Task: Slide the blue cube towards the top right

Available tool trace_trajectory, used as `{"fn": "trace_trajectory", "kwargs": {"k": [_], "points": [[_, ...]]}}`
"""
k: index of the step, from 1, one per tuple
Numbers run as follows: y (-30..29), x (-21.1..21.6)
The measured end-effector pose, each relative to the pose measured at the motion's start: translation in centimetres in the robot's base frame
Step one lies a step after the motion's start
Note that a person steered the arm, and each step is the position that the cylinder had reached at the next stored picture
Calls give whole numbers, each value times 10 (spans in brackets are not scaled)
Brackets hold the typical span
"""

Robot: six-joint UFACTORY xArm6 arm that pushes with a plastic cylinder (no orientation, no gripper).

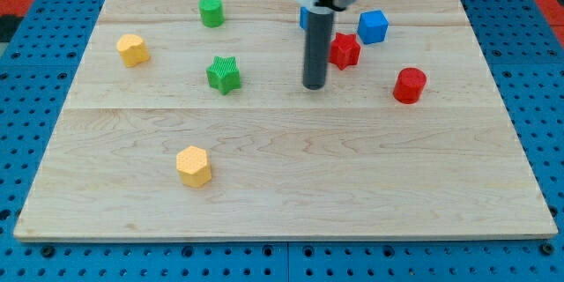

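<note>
The blue cube (373, 26) sits on the wooden board (282, 167) near the view's top, right of centre. My tip (315, 85) rests on the board below and to the left of the cube, apart from it. A red star block (345, 50) lies between my tip and the blue cube, just right of the rod. A second blue block (304, 18) is mostly hidden behind the rod at the view's top.
A red cylinder (410, 85) stands right of my tip. A green star (224, 75) lies to its left. A green cylinder (211, 11) is at top left. Two yellow blocks sit at the left (132, 50) and lower left (194, 166).
</note>
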State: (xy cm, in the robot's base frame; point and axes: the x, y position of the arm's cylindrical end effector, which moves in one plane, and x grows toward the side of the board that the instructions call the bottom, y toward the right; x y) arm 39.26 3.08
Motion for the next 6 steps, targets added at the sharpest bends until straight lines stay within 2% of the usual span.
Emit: {"fn": "trace_trajectory", "kwargs": {"k": [2, 3, 5, 6], "points": [[44, -73], [22, -90], [88, -103], [88, -102]]}}
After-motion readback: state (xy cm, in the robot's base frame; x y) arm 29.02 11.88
